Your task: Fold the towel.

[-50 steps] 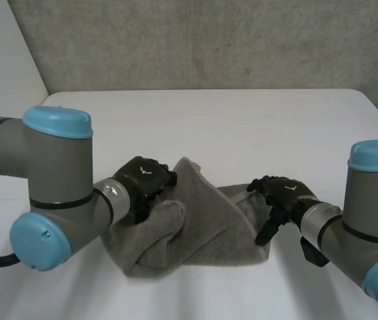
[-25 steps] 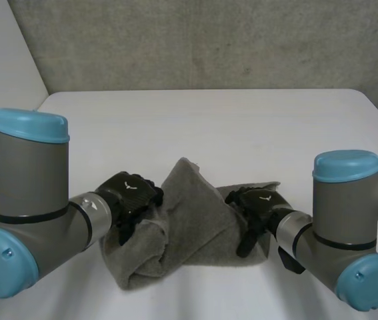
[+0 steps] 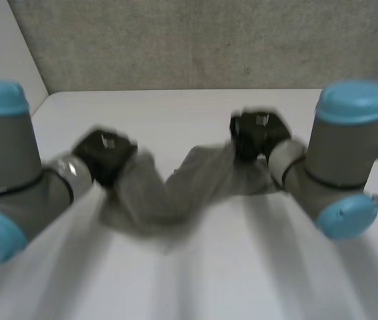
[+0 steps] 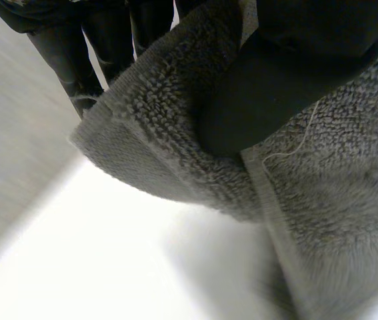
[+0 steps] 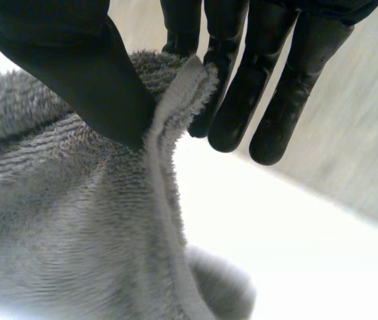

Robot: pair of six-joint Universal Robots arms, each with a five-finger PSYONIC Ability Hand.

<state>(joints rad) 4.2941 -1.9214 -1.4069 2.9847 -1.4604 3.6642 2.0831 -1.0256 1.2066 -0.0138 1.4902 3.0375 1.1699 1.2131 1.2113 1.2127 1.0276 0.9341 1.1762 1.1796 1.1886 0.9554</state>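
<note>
A grey terry towel (image 3: 175,190) hangs lifted between my two hands above the white table (image 3: 195,280), sagging in the middle. My left hand (image 3: 105,155) holds its left end: in the left wrist view the thumb (image 4: 275,87) presses the towel's hemmed edge (image 4: 169,127) against the fingers (image 4: 75,60). My right hand (image 3: 255,133) holds the right end at about the same height. In the right wrist view its thumb (image 5: 82,73) pinches the towel's hem (image 5: 175,113) against the fingers (image 5: 235,80), and the towel (image 5: 62,227) drapes down below the palm.
The table's far edge meets a grey wall (image 3: 195,40). Both grey arms with light-blue caps (image 3: 355,100) flank the towel. Bare table lies in front of and behind the towel.
Both hands have closed on the towel's ends and risen off the table, moving away from me. The towel has been pulled up and stretched out from its crumpled heap.
</note>
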